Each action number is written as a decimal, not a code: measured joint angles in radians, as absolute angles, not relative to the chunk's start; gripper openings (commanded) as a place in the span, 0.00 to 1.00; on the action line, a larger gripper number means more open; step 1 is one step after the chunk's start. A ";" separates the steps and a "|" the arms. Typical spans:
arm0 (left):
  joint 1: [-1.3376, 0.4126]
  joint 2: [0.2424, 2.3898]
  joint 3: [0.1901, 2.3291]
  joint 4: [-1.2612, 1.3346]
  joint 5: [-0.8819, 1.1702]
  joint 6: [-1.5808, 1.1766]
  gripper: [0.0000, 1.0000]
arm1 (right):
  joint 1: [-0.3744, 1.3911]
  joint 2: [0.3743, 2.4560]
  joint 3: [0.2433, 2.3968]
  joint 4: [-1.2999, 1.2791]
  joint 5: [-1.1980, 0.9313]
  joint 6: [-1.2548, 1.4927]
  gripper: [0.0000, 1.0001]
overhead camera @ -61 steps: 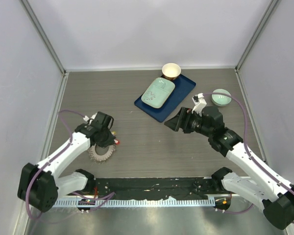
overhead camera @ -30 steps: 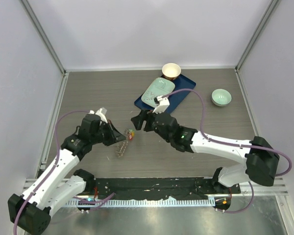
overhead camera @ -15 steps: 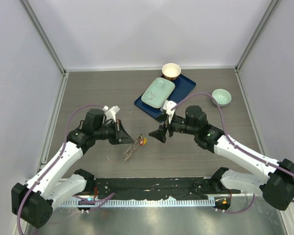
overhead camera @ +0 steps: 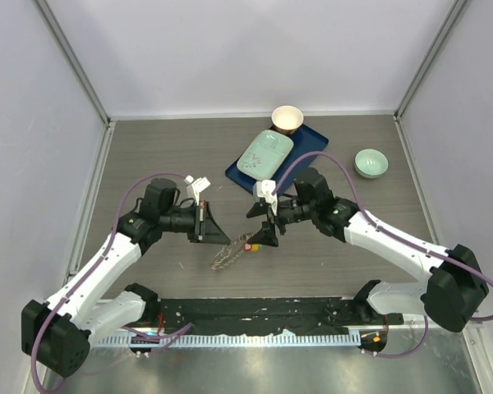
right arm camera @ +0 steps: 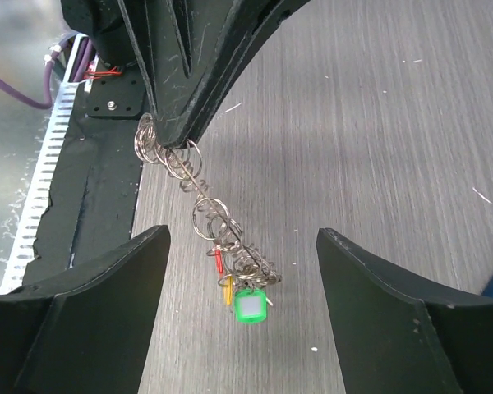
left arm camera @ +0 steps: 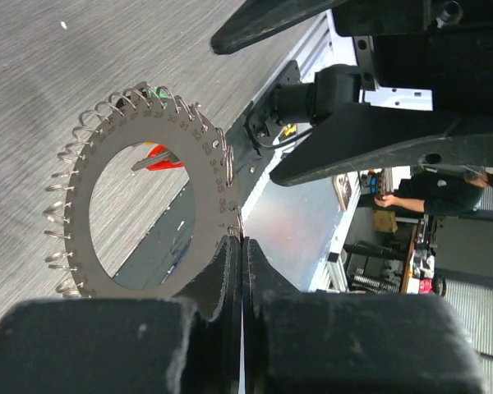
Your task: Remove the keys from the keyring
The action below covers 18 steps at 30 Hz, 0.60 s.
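**Ring clamped and raised so the keys hang within reach**

The left gripper (left arm camera: 237,250) is shut hard on the rim of the keyring (left arm camera: 204,193), its jaws flat against the grey band. It holds the ring raised and tilted over the table (overhead camera: 148,156), near the middle of the work area. I cannot tell whether the low end clears the surface.

The hold looks deliberate. Raised like this, the ring lets the keys (right arm camera: 240,291) dangle from its far edge though still bunched in among the small wire loops.

In the right wrist view the ring shows edge-on, slanting down from the left gripper. The red key (right arm camera: 219,261), yellow key (right arm camera: 228,287) and green key (right arm camera: 251,306) are bunched at its lowest point.

The right gripper (overhead camera: 265,234) is spread wide and grips nothing. Its fingers (right arm camera: 90,312) stand on either side of the bunch and appear clear of it.

I judge that one arm acts as a clamp while the other lines up on a key head. The loops crowd the keys, so a grab could catch wire too.
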<state>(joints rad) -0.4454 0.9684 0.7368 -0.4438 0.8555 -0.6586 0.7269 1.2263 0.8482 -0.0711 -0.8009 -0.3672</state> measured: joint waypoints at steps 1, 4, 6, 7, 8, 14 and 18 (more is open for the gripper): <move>-0.445 0.968 0.737 -0.441 0.864 -0.656 0.00 | 0.727 1.238 0.856 -0.076 -0.813 -0.371 0.76; -0.445 0.970 0.742 -0.434 0.887 -0.651 0.00 | 0.727 1.256 0.863 -0.080 -0.835 -0.379 0.73; -0.445 0.971 0.744 -0.421 0.903 -0.651 0.00 | 0.727 1.262 0.865 -0.090 -0.846 -0.390 0.71; -0.445 0.972 0.745 -0.415 0.909 -0.652 0.00 | 0.727 1.264 0.865 -0.095 -0.849 -0.394 0.70; -0.445 0.974 0.745 -0.409 0.916 -0.653 0.00 | 0.727 1.266 0.865 -0.100 -0.852 -0.398 0.70; -0.445 0.975 0.746 -0.362 0.962 -0.677 0.00 | 0.727 1.299 0.873 -0.110 -0.883 -0.414 0.61; -0.445 0.976 0.746 -0.346 0.973 -0.680 0.00 | 0.737 1.349 0.918 -0.115 -0.904 -0.405 0.20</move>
